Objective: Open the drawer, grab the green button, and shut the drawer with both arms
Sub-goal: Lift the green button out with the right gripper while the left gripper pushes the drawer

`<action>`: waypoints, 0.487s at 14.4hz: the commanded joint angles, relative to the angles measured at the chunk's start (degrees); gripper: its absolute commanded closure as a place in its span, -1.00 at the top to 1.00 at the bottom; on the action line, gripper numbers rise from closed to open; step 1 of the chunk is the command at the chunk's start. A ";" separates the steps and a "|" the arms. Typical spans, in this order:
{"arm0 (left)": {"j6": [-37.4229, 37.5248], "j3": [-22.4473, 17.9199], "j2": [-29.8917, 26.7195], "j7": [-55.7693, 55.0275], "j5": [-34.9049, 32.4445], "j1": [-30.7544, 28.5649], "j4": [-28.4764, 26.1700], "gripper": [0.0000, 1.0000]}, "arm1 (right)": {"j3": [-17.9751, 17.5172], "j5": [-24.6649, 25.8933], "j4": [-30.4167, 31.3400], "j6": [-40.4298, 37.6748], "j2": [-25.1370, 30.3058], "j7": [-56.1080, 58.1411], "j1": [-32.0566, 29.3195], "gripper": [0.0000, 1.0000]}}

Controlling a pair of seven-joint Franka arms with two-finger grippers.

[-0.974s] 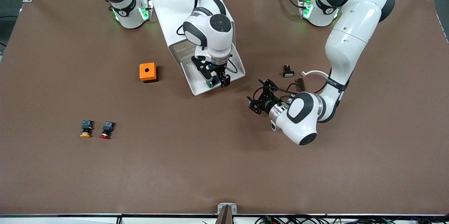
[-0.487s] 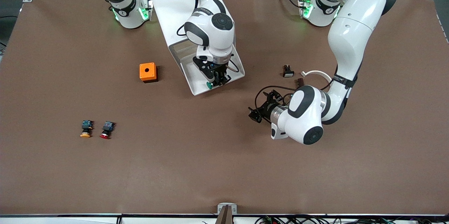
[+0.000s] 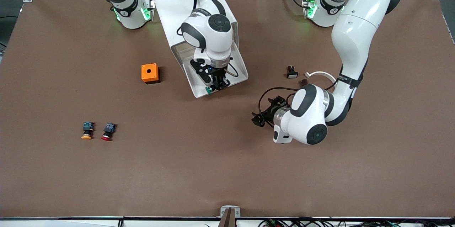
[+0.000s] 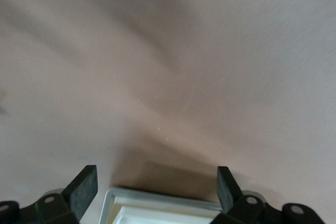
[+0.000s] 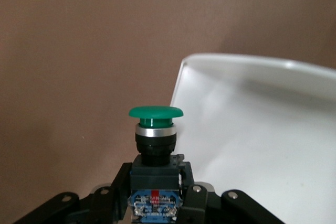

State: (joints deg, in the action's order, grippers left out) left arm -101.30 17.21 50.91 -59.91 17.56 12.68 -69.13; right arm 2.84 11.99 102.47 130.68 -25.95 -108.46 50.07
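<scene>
We have the drawer (image 3: 199, 77) pulled open and the button (image 5: 155, 140) pinched between our right gripper's (image 3: 217, 85) fingers, above the drawer. Our left gripper (image 3: 259, 116) waits, spread wide; closing remains.

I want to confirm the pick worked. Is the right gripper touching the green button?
Touching. The right wrist view shows the right gripper with its fingers clamped on the dark body of the green button, which is lifted over the open drawer.

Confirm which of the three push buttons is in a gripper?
The green-capped button, shut in the right gripper over the open drawer. The yellow-capped button and red-capped button lie loose on the table, side by side.
</scene>
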 commanded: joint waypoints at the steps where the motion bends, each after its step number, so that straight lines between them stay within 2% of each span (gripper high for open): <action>1: -2.84 -0.25 -2.48 1.64 -4.36 -0.11 -1.01 1.00 | -0.73 -1.25 0.28 -2.19 3.18 7.26 -3.47 -1.00; 4: -7.93 0.28 -2.48 1.90 -9.81 0.59 -1.36 1.00 | -0.55 -5.04 0.19 -2.45 5.12 19.30 -8.39 -1.00; 7: -11.01 0.46 -3.44 0.33 -16.31 2.43 -1.54 1.00 | -0.64 -5.22 -0.69 -4.03 5.47 30.20 -12.61 -1.00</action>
State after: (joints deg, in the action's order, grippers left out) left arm -110.26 17.64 49.59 -58.67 5.01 13.86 -69.16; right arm 3.10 7.77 102.25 128.31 -21.33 -84.74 40.17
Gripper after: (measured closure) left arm 0.000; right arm 0.586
